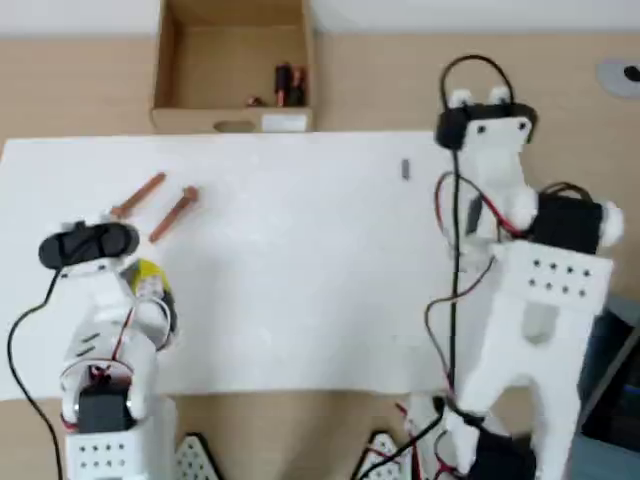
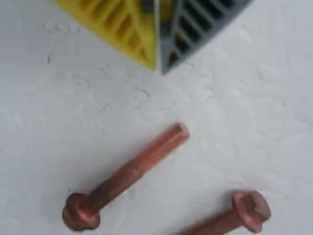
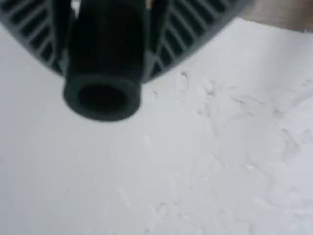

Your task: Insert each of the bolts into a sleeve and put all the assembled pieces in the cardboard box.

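The left gripper (image 2: 159,62) has its yellow and grey jaws pressed together at the tips, with nothing between them. The nearer bolt (image 2: 129,171) lies just below the tips in the left wrist view. Its long axis runs diagonally, with the bare shank end at upper right towards the jaws and the flanged head at lower left. The second bolt (image 2: 244,215) lies beside it, its head at the frame's lower right.

In the high view both bolts rest on the white mat (image 1: 300,280) at upper left, just above the left arm and well apart from the right arm.

The right gripper (image 3: 107,34) pinches a black sleeve (image 3: 102,98), bore facing out. The left arm is judged better placed to take a bolt. The cardboard box (image 1: 170,60) sits at top centre.
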Available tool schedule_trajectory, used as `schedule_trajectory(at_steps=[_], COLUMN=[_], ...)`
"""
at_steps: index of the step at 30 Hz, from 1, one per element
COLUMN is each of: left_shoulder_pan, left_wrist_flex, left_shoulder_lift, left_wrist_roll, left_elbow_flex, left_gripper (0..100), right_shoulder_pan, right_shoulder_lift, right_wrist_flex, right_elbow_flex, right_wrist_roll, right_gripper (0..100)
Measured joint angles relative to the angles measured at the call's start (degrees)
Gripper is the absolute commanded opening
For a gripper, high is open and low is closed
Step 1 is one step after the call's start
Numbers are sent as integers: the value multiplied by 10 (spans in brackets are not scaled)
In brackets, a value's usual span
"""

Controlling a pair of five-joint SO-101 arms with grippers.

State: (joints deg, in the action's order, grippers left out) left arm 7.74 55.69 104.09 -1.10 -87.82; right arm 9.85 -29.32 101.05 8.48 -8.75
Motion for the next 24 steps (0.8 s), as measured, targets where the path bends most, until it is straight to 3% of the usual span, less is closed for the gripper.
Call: schedule_trajectory(at_steps=[8, 18, 24], left_shoulder_pan=[0, 0, 0], left_wrist_flex=[32, 42, 119], left_shoulder_lift=[-71, -390, -549], left_wrist_roll=[0, 32, 33], left_elbow_flex=[117, 415, 578], left_gripper=[1, 1, 2], right_shoulder_pan=[15, 25, 25], right_shoulder_lift=[-61, -178, -207], right_wrist_flex=[-6, -98, -137], right_elbow_flex=[65, 201, 258], right_wrist_roll=[1, 14, 14], right_gripper=[10, 9, 9])
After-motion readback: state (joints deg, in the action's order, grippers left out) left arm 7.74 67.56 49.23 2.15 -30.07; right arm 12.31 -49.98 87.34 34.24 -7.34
